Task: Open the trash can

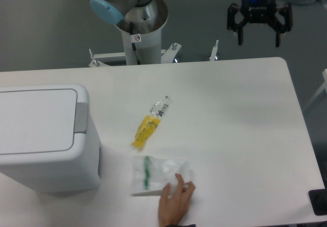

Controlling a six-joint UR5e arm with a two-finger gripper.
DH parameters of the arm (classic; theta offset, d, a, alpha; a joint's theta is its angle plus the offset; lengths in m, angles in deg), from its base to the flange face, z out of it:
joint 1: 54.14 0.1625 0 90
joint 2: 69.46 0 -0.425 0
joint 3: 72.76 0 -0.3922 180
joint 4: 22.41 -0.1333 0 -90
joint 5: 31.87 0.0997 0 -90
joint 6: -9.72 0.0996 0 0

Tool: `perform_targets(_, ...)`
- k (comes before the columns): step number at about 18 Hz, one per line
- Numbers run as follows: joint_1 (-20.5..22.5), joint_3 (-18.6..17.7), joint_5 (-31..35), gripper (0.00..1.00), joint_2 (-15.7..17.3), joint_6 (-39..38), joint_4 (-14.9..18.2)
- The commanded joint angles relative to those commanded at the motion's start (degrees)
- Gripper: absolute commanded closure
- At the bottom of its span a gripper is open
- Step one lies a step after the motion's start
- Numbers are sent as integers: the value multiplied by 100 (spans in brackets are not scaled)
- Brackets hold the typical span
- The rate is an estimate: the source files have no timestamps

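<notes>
The tool [259,38] hangs at the top right, above the far edge of the table [230,114], its two black fingers [239,34] pointing down and set well apart, with nothing between them. A blue light glows on the body just above the fingers. To its left, beyond the far edge, stands the arm's base [138,17], a pale column with a light-blue cap on the joint.

On the white table, near the middle, lies a slim clear packet [149,123] with yellow contents, angled from upper right to lower left. Just below it sits a clear plastic bag [159,175] with a green stripe, and a person's hand [175,204] reaches in from the near edge, fingertips resting on the bag's lower part.

The trash can [43,135] fills the left side, well apart from the tool. Its flat lid [36,119] lies closed, the grey push tab [81,117] on the side facing the packet. A dark object [319,202] shows at the table's near right corner, cut off by the frame.
</notes>
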Motion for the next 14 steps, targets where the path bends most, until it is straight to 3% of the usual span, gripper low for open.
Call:
perform_targets(10, -70, -9, 0, 0, -26, 0, -9)
perform_targets(14, -394, 114, 0, 0, -210, -437, -44)
